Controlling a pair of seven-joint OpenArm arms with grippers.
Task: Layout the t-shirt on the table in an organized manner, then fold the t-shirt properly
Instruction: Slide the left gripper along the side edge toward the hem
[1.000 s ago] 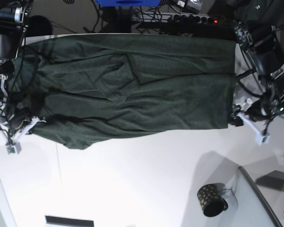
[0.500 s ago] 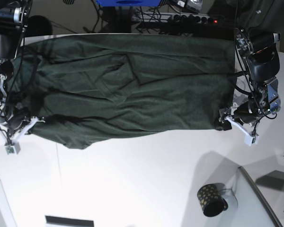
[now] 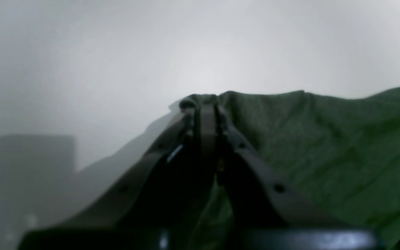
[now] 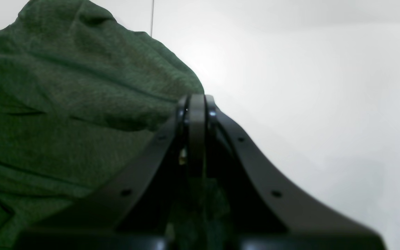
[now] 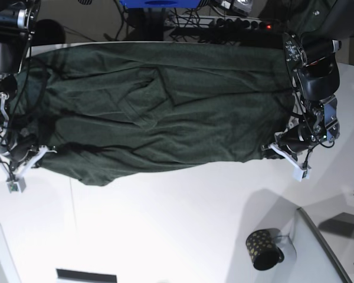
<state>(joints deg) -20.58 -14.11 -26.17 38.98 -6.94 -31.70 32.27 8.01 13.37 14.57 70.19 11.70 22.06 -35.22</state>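
A dark gold-dotted mug (image 5: 263, 249) stands beside a grey tray-like panel (image 5: 320, 247).

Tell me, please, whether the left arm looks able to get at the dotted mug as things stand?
Probably not right away: the left gripper is shut on the t-shirt corner and would have to let go first. Otherwise the bare table between it and the mug leaves the way free.
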